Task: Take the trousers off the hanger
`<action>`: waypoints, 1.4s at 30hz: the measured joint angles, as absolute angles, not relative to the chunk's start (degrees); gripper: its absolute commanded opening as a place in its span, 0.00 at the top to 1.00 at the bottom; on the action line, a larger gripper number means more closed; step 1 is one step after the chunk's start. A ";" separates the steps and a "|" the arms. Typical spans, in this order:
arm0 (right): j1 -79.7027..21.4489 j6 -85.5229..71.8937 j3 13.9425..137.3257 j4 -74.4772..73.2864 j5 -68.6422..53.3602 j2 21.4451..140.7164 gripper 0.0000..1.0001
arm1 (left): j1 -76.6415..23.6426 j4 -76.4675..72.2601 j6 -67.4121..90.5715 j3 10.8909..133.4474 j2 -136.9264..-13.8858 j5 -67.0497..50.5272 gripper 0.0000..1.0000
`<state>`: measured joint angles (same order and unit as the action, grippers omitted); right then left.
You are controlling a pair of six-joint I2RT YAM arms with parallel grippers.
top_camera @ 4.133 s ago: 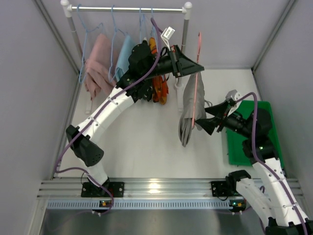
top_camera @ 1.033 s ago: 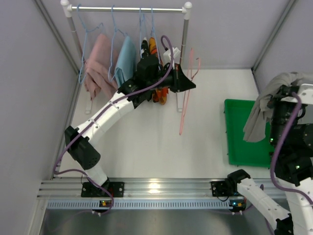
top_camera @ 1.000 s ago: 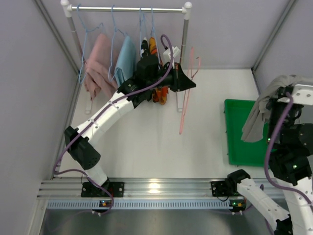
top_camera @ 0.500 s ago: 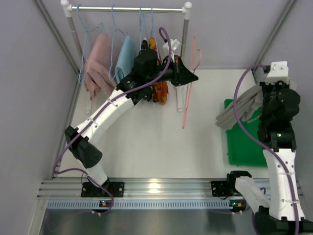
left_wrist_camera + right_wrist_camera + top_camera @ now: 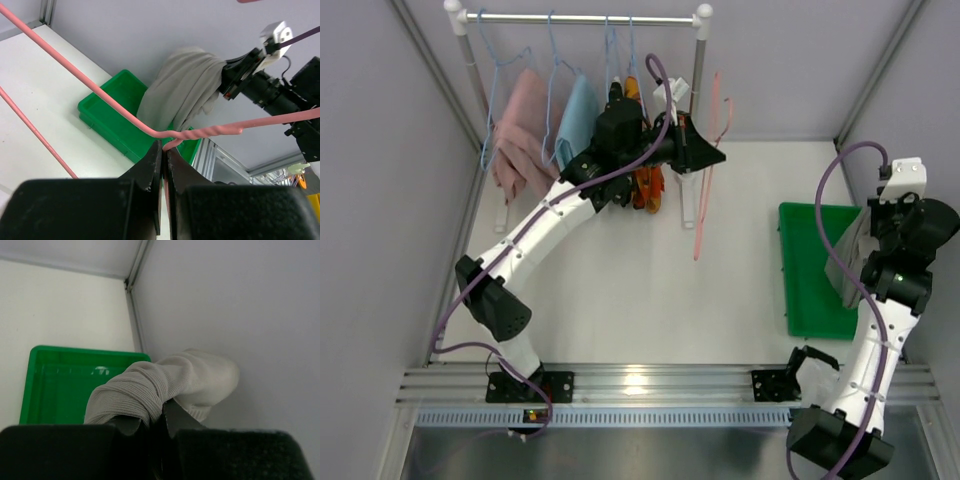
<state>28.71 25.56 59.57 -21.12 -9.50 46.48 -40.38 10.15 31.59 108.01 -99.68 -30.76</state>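
Note:
The grey trousers (image 5: pixel 848 268) hang bunched from my right gripper (image 5: pixel 876 240) over the right side of the green bin (image 5: pixel 807 270), off the hanger. In the right wrist view the gripper (image 5: pixel 162 407) is shut on a fold of the grey trousers (image 5: pixel 150 382), close to the right wall. My left gripper (image 5: pixel 717 155) holds the bare pink hanger (image 5: pixel 704 205) beside the rail post. The left wrist view shows that gripper (image 5: pixel 164 146) shut on the twisted neck of the hanger (image 5: pixel 210 132). The orange-red trousers (image 5: pixel 643 182) still hang on the rail (image 5: pixel 580 17), partly behind the left arm.
A pink garment (image 5: pixel 520 130) and a light-blue garment (image 5: pixel 578 115) hang on blue hangers at the rail's left. The green bin (image 5: pixel 65 375) sits against the right wall. Walls enclose the table left, back and right.
The right arm has swung back toward the right wall, carrying the grey trousers over the green bin. The left arm and pink hanger have barely moved.

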 measured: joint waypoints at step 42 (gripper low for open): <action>24.47 1.54 61.98 -14.13 -26.00 64.40 1.00 | -39.05 10.28 33.10 111.11 -103.37 -30.55 1.00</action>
